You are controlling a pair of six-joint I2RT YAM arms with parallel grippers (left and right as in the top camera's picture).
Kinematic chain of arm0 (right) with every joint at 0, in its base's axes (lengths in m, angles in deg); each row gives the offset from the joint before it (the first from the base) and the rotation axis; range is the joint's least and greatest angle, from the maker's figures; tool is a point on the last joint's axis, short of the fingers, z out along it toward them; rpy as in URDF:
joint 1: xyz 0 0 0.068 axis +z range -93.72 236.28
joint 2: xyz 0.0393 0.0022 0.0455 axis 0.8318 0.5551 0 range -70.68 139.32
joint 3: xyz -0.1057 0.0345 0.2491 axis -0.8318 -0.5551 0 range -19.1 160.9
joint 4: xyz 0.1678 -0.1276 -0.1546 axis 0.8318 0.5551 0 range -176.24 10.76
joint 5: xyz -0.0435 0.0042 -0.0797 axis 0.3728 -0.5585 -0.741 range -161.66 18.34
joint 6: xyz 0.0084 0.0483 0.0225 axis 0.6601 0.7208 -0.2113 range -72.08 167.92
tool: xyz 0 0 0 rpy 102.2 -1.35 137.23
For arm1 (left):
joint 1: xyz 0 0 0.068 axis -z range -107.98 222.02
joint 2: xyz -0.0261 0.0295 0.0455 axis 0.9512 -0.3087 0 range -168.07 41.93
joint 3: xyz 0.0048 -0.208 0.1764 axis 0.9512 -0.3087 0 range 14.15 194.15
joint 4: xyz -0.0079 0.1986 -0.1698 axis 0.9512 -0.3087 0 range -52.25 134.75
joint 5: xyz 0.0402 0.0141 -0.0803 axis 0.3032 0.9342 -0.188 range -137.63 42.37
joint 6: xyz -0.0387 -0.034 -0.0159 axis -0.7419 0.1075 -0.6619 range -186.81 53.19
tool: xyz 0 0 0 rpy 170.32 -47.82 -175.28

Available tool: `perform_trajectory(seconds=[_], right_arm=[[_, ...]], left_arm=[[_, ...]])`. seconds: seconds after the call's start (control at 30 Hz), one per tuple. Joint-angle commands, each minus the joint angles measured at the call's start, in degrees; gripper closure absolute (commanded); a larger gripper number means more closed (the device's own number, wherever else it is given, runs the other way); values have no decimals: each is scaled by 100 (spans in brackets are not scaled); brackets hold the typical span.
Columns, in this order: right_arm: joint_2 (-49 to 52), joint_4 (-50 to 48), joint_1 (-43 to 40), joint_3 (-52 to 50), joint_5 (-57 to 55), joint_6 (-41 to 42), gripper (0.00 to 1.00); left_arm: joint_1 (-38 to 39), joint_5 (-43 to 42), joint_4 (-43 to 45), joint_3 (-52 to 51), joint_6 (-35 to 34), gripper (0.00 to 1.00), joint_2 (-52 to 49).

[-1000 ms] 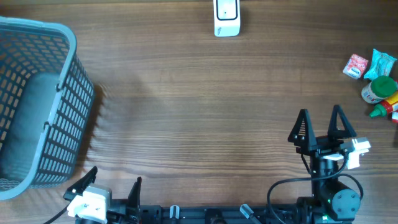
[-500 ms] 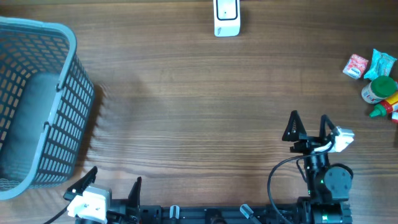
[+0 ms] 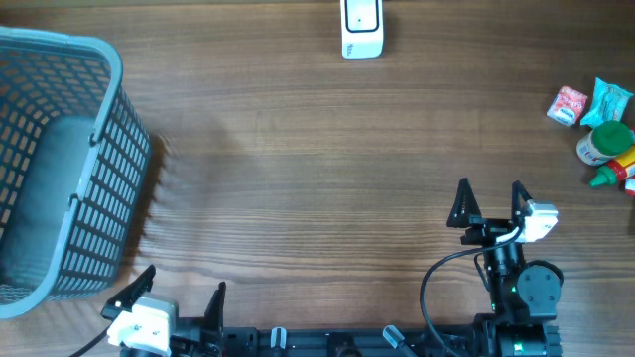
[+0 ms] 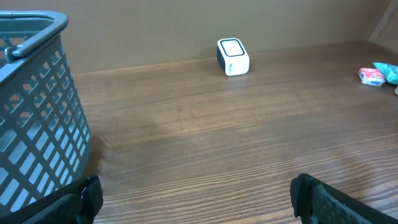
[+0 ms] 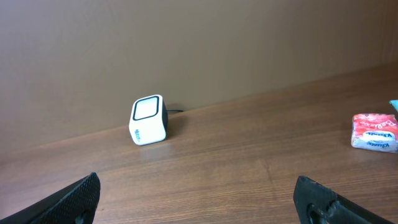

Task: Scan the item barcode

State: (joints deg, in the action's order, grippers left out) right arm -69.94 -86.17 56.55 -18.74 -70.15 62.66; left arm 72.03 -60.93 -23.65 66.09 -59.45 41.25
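Note:
The white barcode scanner (image 3: 361,28) stands at the far edge of the table, its window facing up; it also shows in the left wrist view (image 4: 232,56) and the right wrist view (image 5: 149,119). Small items sit at the right edge: a red packet (image 3: 569,105), a teal packet (image 3: 611,99), a green-lidded jar (image 3: 605,142) and a green-capped bottle (image 3: 615,173). My right gripper (image 3: 490,188) hovers open and empty at the near right, left of those items. At the near edge on the left, my left gripper (image 3: 185,280) is open and holds nothing.
A large grey-blue slatted basket (image 3: 119,188) stands at the left side, its wall close to my left gripper's left finger (image 4: 84,199). The red packet (image 5: 375,132) lies to the right ahead of the right gripper.
The right gripper has shifted a little left and back toward the near edge, still open. The left arm and all objects have stayed put.

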Motion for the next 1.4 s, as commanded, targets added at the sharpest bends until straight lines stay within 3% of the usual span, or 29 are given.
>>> perform_trajectory(seconds=[0.0,0.17,1.23,1.3,1.37], right_arm=[[-55,0,-26,-7,111,-129,0],[-55,0,-26,-7,92,-431,0],[-52,-13,-26,-7,92,-422,0],[-52,-13,-26,-7,92,-422,0],[-52,-13,-26,-7,92,-424,0]], left_arm=[[26,9,15,2,-33,0,42],[26,9,15,2,-33,0,42],[26,94,33,2,-22,0,42],[26,-560,337,-24,-37,0,42],[26,-962,1403,-321,-37,0,42]])
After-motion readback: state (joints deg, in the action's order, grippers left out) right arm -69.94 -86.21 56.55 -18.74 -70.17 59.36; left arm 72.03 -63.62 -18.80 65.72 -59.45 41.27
